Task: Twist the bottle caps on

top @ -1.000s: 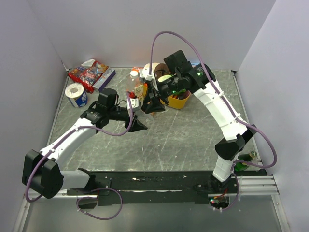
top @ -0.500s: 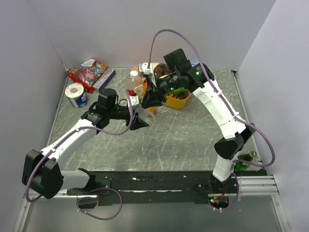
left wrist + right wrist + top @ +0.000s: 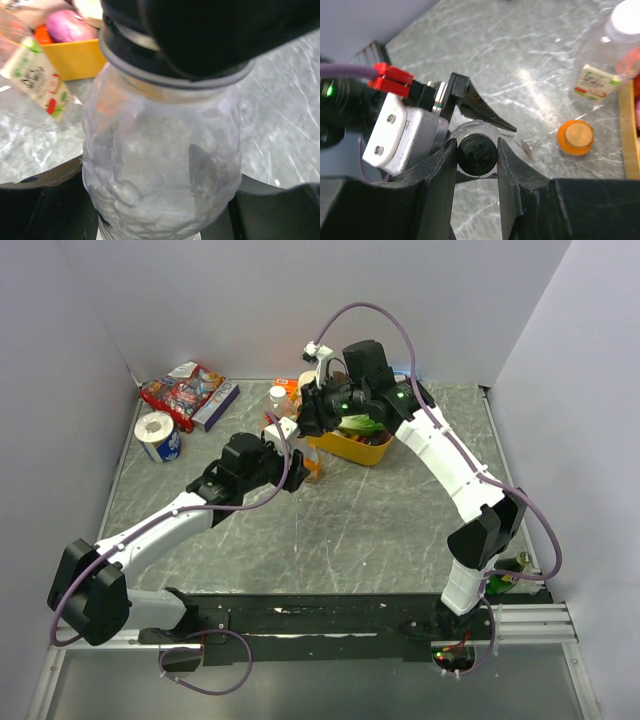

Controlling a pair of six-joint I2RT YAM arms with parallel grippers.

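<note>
My left gripper (image 3: 287, 453) is shut on the clear greyish bottle (image 3: 160, 160), which fills the left wrist view and stands upright between the fingers (image 3: 40, 205). My right gripper (image 3: 476, 155) is above it, shut on the black cap (image 3: 476, 154) sitting on the bottle's neck; in the top view it (image 3: 308, 425) is just behind the left gripper. The orange drink bottle with its orange-gold cap (image 3: 575, 136) stands close by on the right. The clear bottle with the green-marked label (image 3: 592, 80) carries a white cap (image 3: 627, 17).
A yellow bin (image 3: 362, 447) with food items stands right behind the grippers. Snack packets (image 3: 187, 390) and a blue-white can (image 3: 158, 434) lie at the back left. A green glass bottle (image 3: 508, 575) is by the right arm's base.
The left arm has pushed the greyish bottle toward the back, under the right gripper. The right gripper has drawn back and now grips the cap on the bottle's neck.
</note>
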